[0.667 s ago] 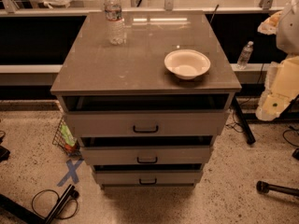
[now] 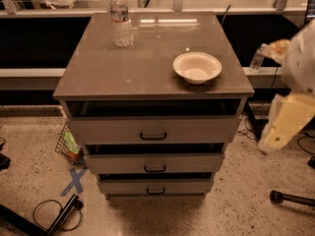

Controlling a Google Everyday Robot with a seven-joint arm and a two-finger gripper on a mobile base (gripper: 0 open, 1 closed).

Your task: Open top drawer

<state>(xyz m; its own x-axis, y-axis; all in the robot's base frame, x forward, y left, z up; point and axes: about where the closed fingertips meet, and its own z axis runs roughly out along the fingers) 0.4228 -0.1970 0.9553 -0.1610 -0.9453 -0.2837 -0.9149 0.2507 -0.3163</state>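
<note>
A: Which step in hand?

B: The reach, most likely, with the claw up in the air just off the right edge of the table, apart from everything. Fully open; nothing seen in its hold.

A: And the top drawer?

B: Down-left of the claw, directly under the table's surface, tallest front of the three. Small black handle centred on that front, well to the claw's left and a little lower. Not yet touched.

A: Shut or out?

B: Hard to say. Dark gap above the front, so perhaps ajar already. Same sort of gap above the two lower drawers, though, so maybe only the viewing angle. Judged as not fully opened either way.

A: Next move?

B: Probably a swing left across the front, then a drop to handle height, squared up with the bar. After that, close around the bar and pull straight out. Needs care to take the uppermost handle, not the two beneath.

A: Anything in the way?

B: Bowl up-left of the claw, near the table's front edge. Bottle far left and further back. Both above the drawer line, so likely no trouble with a low approach.
</note>
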